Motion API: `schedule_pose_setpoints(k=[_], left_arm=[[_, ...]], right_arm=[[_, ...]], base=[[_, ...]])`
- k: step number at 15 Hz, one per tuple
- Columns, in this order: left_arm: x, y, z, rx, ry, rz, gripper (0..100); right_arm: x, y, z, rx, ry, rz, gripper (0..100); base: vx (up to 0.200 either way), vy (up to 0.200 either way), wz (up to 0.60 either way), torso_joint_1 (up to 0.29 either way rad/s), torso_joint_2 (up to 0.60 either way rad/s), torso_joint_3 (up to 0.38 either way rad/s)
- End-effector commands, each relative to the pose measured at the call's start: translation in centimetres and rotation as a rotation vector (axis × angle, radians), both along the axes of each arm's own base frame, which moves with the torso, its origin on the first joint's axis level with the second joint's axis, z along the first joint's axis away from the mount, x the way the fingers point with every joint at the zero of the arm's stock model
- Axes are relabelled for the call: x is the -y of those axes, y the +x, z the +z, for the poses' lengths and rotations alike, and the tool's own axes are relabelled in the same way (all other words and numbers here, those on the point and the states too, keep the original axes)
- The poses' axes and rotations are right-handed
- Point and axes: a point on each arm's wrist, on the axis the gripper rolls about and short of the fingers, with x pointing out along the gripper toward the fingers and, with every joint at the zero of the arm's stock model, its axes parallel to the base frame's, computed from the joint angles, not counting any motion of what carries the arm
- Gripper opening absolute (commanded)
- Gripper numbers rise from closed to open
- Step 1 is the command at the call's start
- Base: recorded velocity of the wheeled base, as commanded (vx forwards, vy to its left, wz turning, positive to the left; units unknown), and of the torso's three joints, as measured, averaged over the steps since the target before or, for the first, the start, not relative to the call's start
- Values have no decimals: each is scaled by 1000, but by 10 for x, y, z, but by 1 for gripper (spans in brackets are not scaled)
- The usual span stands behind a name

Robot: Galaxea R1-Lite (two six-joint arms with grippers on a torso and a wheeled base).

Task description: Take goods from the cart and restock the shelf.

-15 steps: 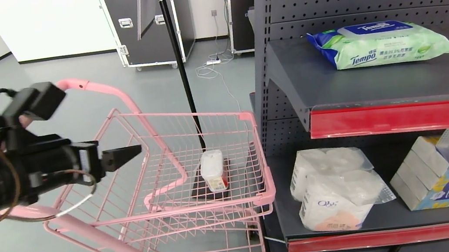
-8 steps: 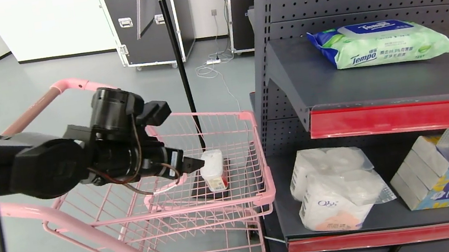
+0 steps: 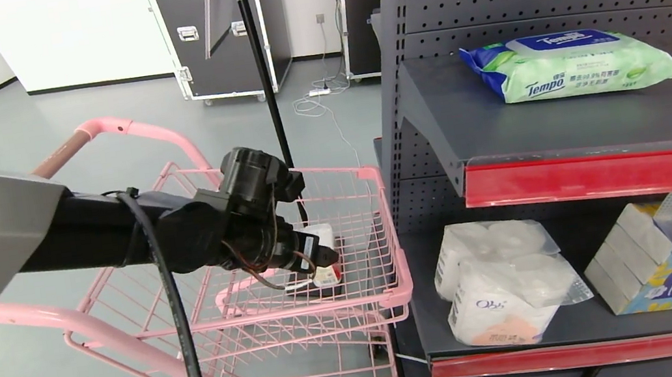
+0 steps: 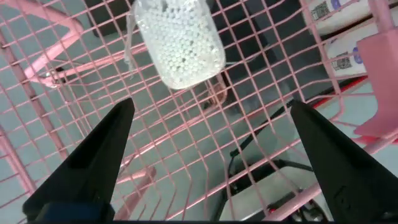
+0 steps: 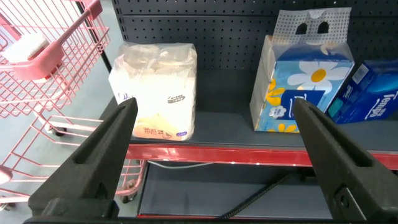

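Note:
A pink wire cart (image 3: 389, 286) stands left of the grey shelf (image 3: 564, 130). In the basket lies a white pack with a red end (image 3: 324, 234); in the left wrist view the white pack (image 4: 180, 37) shows a beaded surface on the wire floor. My left gripper (image 3: 324, 257) is over the basket, still short of and above that pack. Its jaws in the left wrist view (image 4: 211, 106) stand wide open, with the pack just beyond the tips and nothing between them. My right gripper (image 5: 214, 102) is open and faces the lower shelf.
A green wet-wipes pack (image 3: 570, 73) lies on the upper shelf. On the lower shelf sit a toilet-roll pack (image 3: 493, 278) (image 5: 155, 90) and tissue boxes (image 3: 668, 260) (image 5: 305, 74). A black pole (image 3: 272, 105) rises behind the cart. The cart's rim (image 5: 50, 50) is beside the shelf's end.
My left arm has swung from above the basket's left part rightward and down toward the white pack, not yet reaching it. The pack and shelf goods have not moved.

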Motion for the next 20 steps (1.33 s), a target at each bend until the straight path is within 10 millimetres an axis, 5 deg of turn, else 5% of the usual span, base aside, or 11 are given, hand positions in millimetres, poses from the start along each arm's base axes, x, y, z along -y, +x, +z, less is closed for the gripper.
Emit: schedule_pose_setpoints(k=[1,20], left_arm=[[14,6,-12,-26,-8,2,100],[45,59,-64,1,57,228,100]], right_arm=[[0,0,0,0,-1,-1,100],[0,0,0,0,1,-1,100]], base=[[0,0,0,0,0,0],[0,0,0,0,0,0]])
